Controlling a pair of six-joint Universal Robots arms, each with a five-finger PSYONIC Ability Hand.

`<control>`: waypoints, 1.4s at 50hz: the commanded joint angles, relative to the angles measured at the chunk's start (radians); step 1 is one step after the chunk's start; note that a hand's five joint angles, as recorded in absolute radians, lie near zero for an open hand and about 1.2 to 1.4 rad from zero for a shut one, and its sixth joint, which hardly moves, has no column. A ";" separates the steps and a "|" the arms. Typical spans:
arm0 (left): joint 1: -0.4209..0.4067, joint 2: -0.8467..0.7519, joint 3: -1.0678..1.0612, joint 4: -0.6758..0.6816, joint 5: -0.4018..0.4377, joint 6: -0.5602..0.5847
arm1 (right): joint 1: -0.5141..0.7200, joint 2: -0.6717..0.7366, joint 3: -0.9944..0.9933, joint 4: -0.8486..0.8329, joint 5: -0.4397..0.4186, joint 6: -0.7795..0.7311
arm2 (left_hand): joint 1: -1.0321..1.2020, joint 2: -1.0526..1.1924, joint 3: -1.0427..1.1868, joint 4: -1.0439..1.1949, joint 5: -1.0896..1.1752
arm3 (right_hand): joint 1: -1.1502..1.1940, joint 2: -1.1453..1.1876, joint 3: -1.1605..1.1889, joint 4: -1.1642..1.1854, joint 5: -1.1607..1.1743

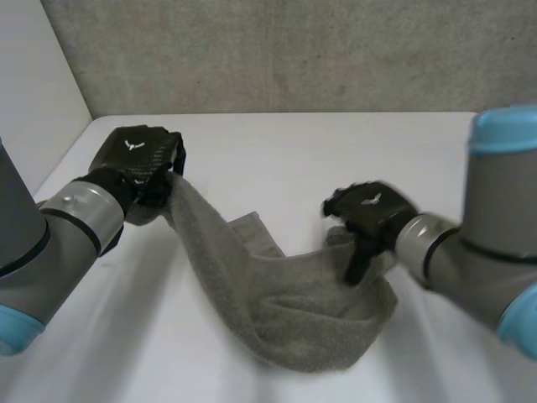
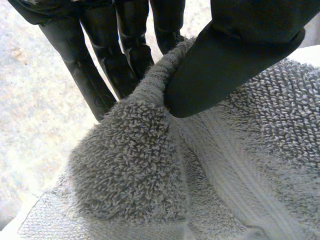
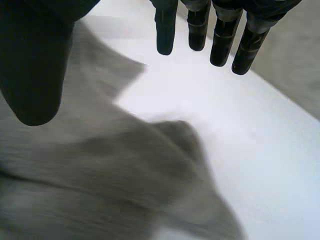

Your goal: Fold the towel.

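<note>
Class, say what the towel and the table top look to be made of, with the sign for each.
The towel looks like grey terry cloth, likely cotton, matte: looped pile and a flat woven band. The table is smooth, white; laminate or paint, unclear.

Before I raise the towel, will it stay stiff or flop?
Probably floppy: the towel sags in a loose drape from the left hand, which pinches it, down to the table. Its thick looped pile likely grips rather than slips. The unheld end will likely drag.
</note>
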 commanded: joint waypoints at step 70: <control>0.078 -0.200 0.235 0.293 -0.008 0.155 | -0.111 0.211 -0.449 -0.471 0.003 -0.296 | 0.222 0.179 0.181 0.179 0.191 | 1.156 1.163 1.182 1.166 1.154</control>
